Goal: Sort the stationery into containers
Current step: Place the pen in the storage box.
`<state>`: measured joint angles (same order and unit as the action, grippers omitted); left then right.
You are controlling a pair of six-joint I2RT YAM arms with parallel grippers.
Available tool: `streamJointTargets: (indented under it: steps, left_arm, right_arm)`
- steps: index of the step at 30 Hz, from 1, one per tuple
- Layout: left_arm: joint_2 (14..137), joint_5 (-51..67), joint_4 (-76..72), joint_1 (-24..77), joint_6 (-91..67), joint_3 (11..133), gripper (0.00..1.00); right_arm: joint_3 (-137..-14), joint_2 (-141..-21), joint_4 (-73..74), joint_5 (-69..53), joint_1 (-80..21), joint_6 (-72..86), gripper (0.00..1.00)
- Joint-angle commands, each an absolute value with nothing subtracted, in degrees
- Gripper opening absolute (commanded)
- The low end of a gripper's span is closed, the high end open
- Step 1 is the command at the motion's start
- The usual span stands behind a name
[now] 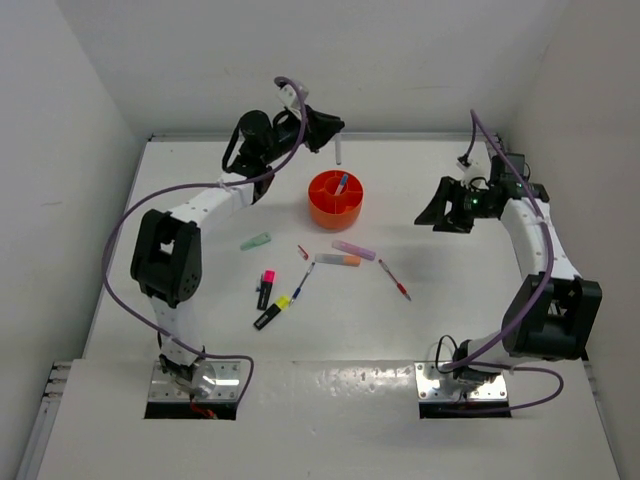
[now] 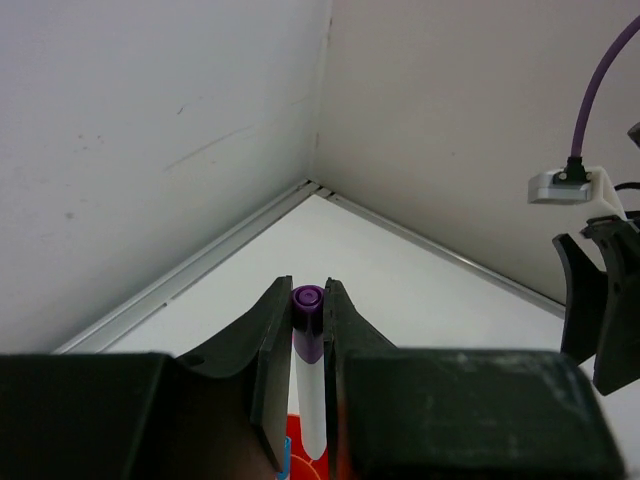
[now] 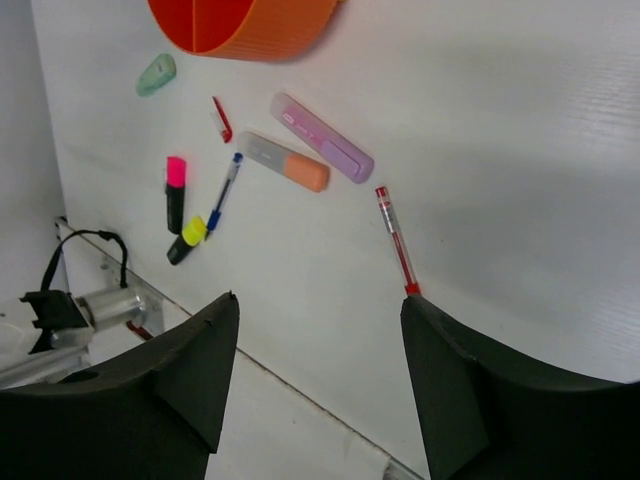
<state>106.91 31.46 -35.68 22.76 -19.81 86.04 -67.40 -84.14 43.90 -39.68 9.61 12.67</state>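
While the left gripper (image 2: 308, 298) is clamped shut on a purple-capped pen (image 2: 308, 330), which it holds upright between its fingers, it hangs at the far rim of the round orange tub (image 1: 322, 212); whether the pen's lower end is over a compartment or just behind the tub cannot be told. One blue pen (image 1: 342, 183) leans inside the tub. The right gripper (image 3: 320, 340) hovers over the right part of the bench (image 1: 470, 300), its jaws spread wide and holding nothing, well apart from the tub. Loose on the bench, on the tub's near side, lie a green marker (image 1: 256, 241), a small red piece (image 1: 302, 252), a lilac marker (image 1: 353, 249) just beside an orange marker (image 1: 338, 260), a red pen (image 1: 394, 279), a thin blue pen (image 1: 303, 281), a pink-capped highlighter (image 1: 266, 288) and a yellow-capped highlighter (image 1: 270, 313).
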Motion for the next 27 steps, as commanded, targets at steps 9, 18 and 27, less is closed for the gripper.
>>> streamJointTargets:
  steps: [9,18,27]
  left_arm:
    - [110.21,34.19,-42.27,22.24,-19.34,83.15,0.0]
    - [113.72,33.66,-42.8,22.41,-16.7,82.18,0.0]
    - [114.96,33.14,-40.7,22.68,-14.5,81.48,0.03]
  right_arm:
    - [-64.95,-81.48,44.03,-37.44,9.4,7.47,0.61]
    - [-63.11,-80.86,44.21,-36.83,8.79,6.15,0.61]
    - [-61.96,-79.1,43.33,-32.7,3.79,2.99,0.59]
